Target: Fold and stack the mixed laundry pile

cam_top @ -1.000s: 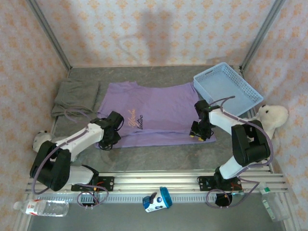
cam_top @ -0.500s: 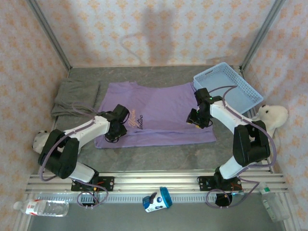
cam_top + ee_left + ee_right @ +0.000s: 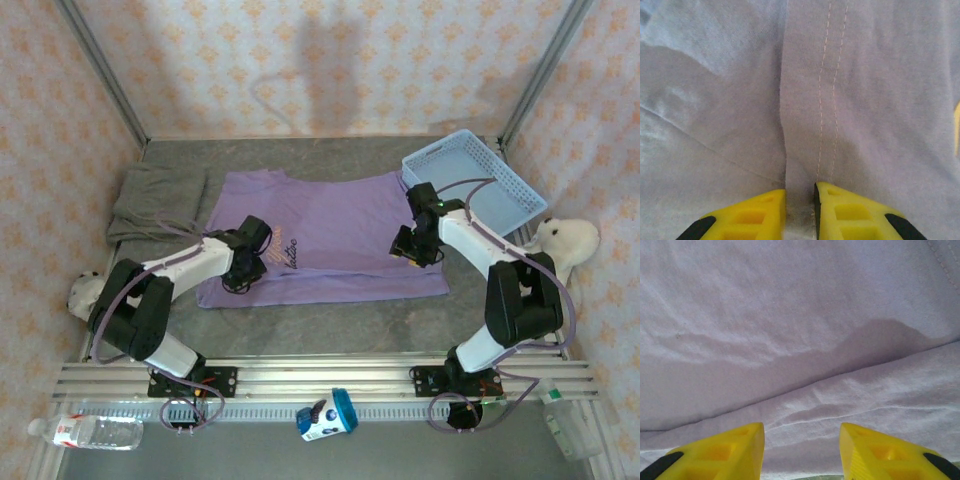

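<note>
Now both arms have shifted toward 12 o'clock on the T-shirt (image 3: 330, 225): left gripper (image 3: 800, 191) closing over a ridge, right gripper (image 3: 801, 429) spread. Fold not yet started.

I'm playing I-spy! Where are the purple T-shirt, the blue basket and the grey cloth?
purple T-shirt (image 3: 345, 225), top view, its middle.
blue basket (image 3: 465, 180), top view, its bare floor.
grey cloth (image 3: 155, 200), top view, its middle.

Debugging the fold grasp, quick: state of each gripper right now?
Left gripper: jaws closing over a fold of the lavender T-shirt.
Right gripper: jaws open over the T-shirt, holding nothing.
</note>
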Controlling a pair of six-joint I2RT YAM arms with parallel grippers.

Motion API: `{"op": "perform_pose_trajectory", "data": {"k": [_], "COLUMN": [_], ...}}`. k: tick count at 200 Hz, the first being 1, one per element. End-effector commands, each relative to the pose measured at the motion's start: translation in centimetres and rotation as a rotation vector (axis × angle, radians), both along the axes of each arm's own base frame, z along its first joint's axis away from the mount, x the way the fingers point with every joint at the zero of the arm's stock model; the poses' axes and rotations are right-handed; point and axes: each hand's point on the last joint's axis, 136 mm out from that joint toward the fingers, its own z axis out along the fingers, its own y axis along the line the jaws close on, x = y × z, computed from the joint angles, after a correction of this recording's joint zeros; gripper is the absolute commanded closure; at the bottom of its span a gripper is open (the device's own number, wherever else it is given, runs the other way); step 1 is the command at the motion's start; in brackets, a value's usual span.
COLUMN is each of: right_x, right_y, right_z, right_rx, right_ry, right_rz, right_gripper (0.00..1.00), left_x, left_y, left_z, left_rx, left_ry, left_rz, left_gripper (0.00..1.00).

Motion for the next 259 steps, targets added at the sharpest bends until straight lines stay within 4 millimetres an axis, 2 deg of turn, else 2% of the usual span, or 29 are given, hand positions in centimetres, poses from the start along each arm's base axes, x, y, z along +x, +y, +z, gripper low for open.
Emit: {"op": "perform_pose_trajectory", "data": {"k": [1,20,33,79,101,125,132,135,145,154,172,196,215,229,259], "right_x": [-0.3,-0.4,-0.4,-0.2,-0.1,0.0,-0.1,-0.1,-0.1,-0.3,-0.8,-1.8,-2.2,-2.4,-2.1], "right_y": [-1.2,-1.5,-1.6,-1.8,-1.8,-1.7,-1.6,-1.7,-1.6,-1.6,-1.9,-2.7,-3.0,-3.1,-3.3], "right_z": [0.9,1.1,1.2,1.8,1.8,1.9,1.8,1.8,1.9,2.0,2.0,1.6,1.0,0.5,-0.8], "right_rx": [-0.037,-0.037,-0.032,-0.024,-0.019,-0.012,-0.013,-0.012,-0.01,-0.009,-0.018,-0.054,-0.07,-0.075,-0.091], "right_ry": [-0.018,-0.02,-0.024,-0.036,-0.037,-0.038,-0.035,-0.035,-0.037,-0.037,-0.038,-0.034,-0.021,-0.009,0.005], "right_rz": [-0.026,-0.033,-0.038,-0.048,-0.048,-0.048,-0.048,-0.049,-0.049,-0.051,-0.05,-0.05,-0.047,-0.047,-0.061], "right_gripper": [0.56,0.56,0.56,0.56,0.56,0.56,0.56,0.56,0.56,0.56,0.56,0.56,0.56,0.57,0.58], "left_x": [0.3,0.3,0.4,2.5,5.1,9.3,10.6,11.1,12.3,13.2,14.1,13.0,10.4,8.1,3.3], "left_y": [0.4,0.5,0.4,0.3,-0.6,-3.8,-4.7,-4.9,-4.7,-3.9,-2.9,-2.9,-2.5,-1.7,0.9], "left_z": [-0.1,-0.1,0.3,4.8,6.5,7.5,7.7,7.8,8.1,8.6,10.5,11.5,11.4,10.5,7.1], "left_rx": [0.04,0.038,0.031,0.043,0.046,-0.016,-0.03,-0.024,0.033,0.103,0.18,0.142,0.093,0.082,0.115], "left_ry": [-0.011,-0.025,-0.037,-0.123,-0.157,-0.16,-0.152,-0.145,-0.113,-0.1,-0.122,-0.163,-0.174,-0.166,-0.115], "left_rz": [-0.013,-0.004,-0.006,-0.013,-0.04,-0.105,-0.13,-0.138,-0.149,-0.153,-0.155,-0.157,-0.149,-0.128,-0.077], "left_gripper": [0.79,0.84,1.0,1.0,1.0,1.0,0.92,0.84,0.63,0.5,0.43,0.41,0.42,0.42,0.49]}}
